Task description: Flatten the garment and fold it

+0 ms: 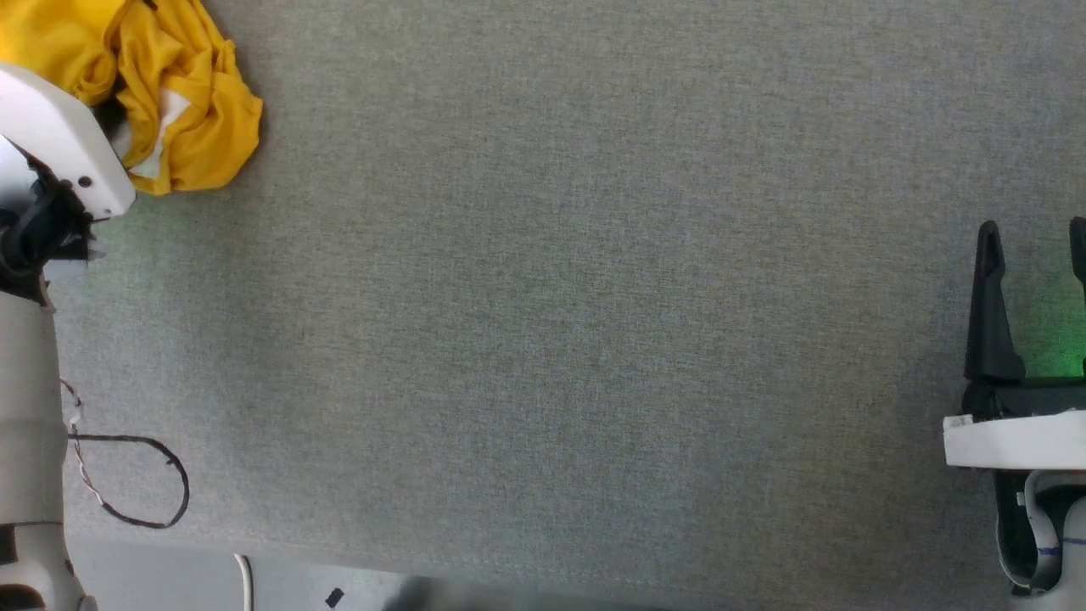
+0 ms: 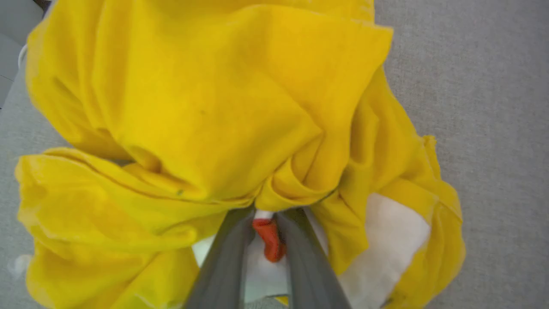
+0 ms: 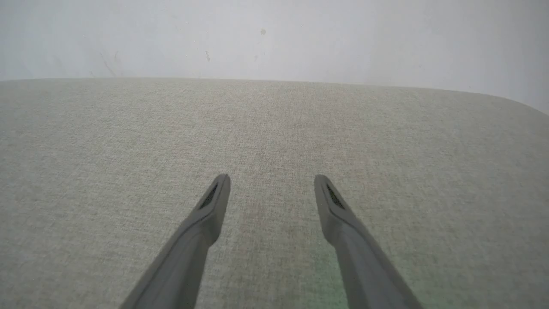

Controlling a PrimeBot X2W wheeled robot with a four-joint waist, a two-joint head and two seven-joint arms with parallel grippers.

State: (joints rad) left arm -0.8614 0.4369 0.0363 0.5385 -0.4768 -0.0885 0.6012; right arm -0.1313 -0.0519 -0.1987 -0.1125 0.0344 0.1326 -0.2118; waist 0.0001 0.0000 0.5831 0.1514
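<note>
As left end effector (image 2: pixel 266 212) pinches garment (image 2: pixel 206 107), wrist view reveals red print (image 2: pixel 268 240).

Overhead head view; left wrist view close on shared garment (image 1: pixel 197 95)

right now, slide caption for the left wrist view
Left fingers pinch a fold of the crumpled yellow shirt

The garment (image 2: pixel 223 107) is bright yellow with white patches and one red-orange spot; the surface (image 1: pixel 594 297) is plain grey woven fabric.
</note>
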